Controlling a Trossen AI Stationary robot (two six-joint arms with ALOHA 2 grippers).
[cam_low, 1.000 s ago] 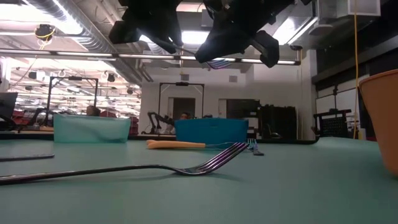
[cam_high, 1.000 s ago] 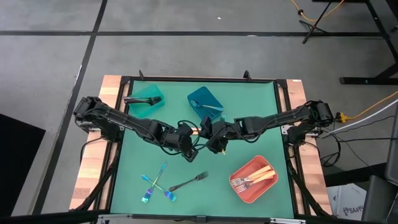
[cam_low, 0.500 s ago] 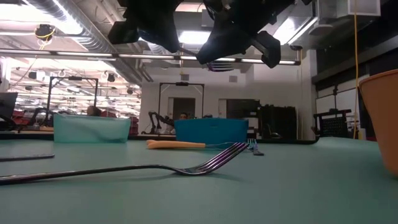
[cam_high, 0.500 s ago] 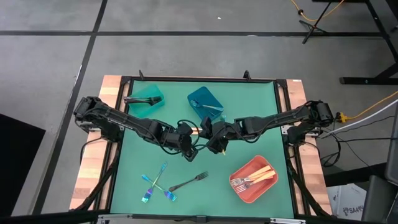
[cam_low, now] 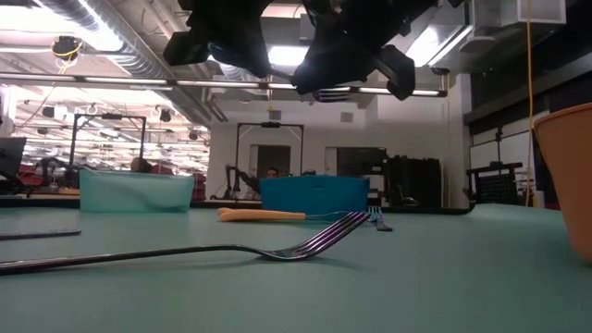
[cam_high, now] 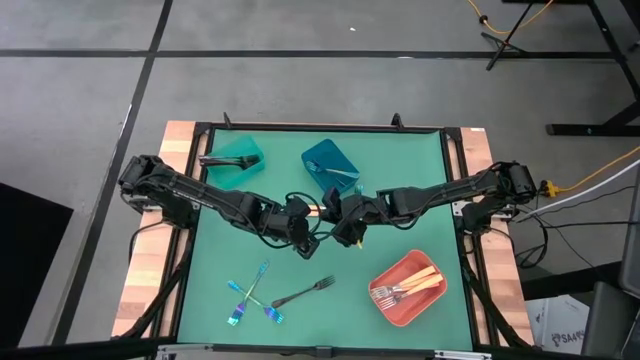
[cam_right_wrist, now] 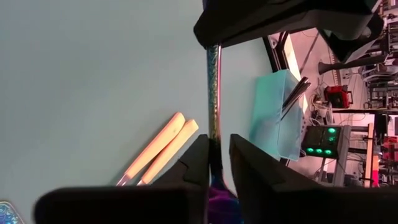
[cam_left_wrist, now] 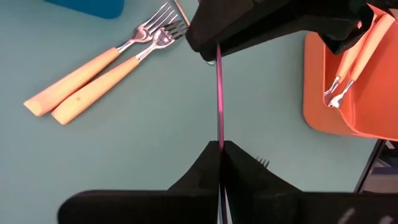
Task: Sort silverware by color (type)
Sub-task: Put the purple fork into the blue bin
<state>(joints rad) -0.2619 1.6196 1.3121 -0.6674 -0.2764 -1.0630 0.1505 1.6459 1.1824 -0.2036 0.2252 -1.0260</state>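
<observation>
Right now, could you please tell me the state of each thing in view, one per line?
Left gripper: shut on the iridescent fork, above mid-table.
Right gripper: jaws parted around the same fork's other end.
Teal bin: holds black forks.
Blue bin: on the mat; contents unclear.
Red bin: holds gold-handled forks.
Two gold-handled forks: flat on the mat, side by side.
Loose forks: flat near the front edge.

Two bins (cam_high: 330, 165) sit at the table's far side, another (cam_high: 405, 290) near right; loose forks (cam_high: 265, 293) lie near left, apparently crossed.
</observation>
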